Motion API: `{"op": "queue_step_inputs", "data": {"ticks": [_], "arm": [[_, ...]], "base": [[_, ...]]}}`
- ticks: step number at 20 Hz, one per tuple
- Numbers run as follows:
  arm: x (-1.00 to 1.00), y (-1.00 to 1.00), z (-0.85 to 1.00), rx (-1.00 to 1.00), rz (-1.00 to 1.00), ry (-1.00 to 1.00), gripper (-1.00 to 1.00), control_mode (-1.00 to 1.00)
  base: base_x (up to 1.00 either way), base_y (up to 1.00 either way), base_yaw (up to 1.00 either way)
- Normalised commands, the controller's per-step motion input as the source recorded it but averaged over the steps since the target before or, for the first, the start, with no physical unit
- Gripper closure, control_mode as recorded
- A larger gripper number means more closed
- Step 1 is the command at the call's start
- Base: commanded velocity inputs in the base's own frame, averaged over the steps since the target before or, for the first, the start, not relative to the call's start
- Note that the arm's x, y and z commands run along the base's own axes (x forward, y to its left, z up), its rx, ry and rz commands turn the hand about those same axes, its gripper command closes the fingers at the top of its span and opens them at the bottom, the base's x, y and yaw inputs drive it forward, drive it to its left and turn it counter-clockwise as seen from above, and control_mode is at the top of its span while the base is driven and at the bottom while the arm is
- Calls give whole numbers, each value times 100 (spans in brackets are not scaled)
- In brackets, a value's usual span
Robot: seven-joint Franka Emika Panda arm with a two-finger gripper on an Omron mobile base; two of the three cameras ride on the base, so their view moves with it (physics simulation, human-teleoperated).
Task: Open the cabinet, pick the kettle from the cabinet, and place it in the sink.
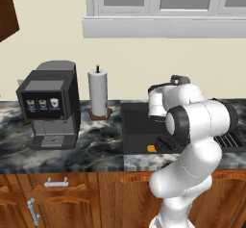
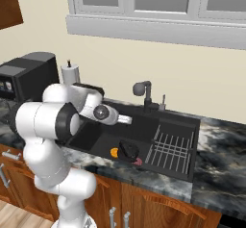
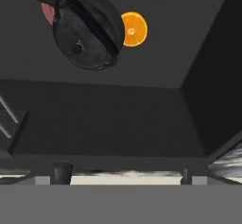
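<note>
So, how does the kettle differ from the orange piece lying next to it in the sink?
The kettle is dark grey; the orange piece is bright orange. The kettle is clearly bigger than the orange piece. The kettle has an arched handle, a spout and a lid knob; the orange piece looks like a flat cut slice. Both rest on the sink floor, side by side.
</note>
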Motion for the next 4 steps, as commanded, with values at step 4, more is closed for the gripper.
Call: {"op": "queue_step_inputs", "data": {"ticks": [4], "arm": [[-33, 8, 35, -8, 0, 8, -100, -100]], "base": [[0, 0, 0]]}}
